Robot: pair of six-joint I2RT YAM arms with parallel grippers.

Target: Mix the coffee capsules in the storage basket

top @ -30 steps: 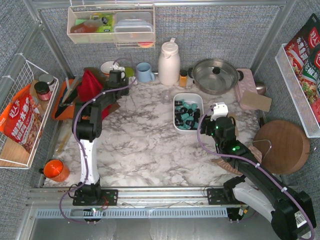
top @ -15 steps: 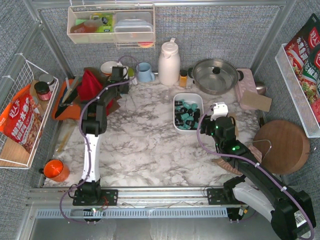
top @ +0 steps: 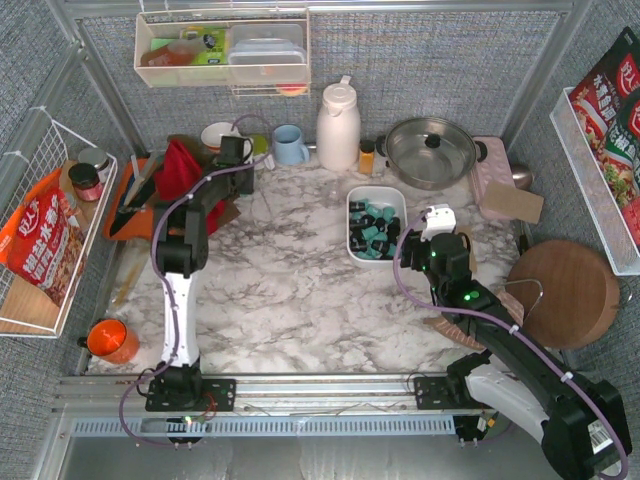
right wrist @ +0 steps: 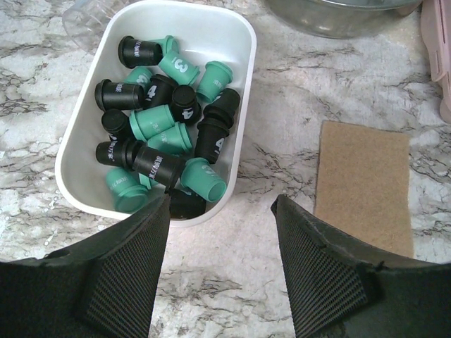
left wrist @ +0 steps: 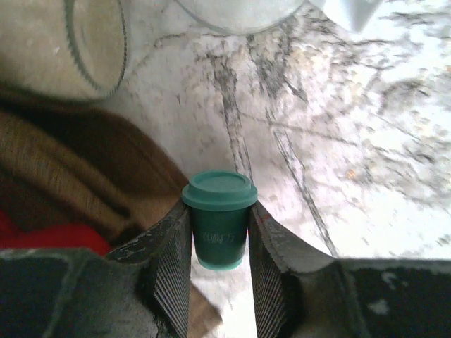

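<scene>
The storage basket (top: 352,215), a white shallow tray, sits right of centre on the marble top. Several teal and black coffee capsules (top: 375,228) lie jumbled in it. The right wrist view shows the basket (right wrist: 243,42) and its capsules (right wrist: 162,134) close up. My right gripper (top: 437,222) hovers just right of the basket, open and empty (right wrist: 222,201). My left gripper (top: 236,150) is at the far back left. There its fingers press both sides of a single teal capsule (left wrist: 220,225), which stands upright with its wide rim on top.
Along the back stand a white bowl (top: 216,134), a blue mug (top: 290,145), a white thermos (top: 338,125), a small dark-capped orange jar (top: 367,157) and a lidded steel pot (top: 430,150). A red cloth (top: 180,170) lies by the left gripper. A brown pad (right wrist: 363,186) lies right of the basket.
The left gripper's jaws have narrowed onto the teal capsule while the arm shifted slightly at the back left. The right arm has stayed still.
</scene>
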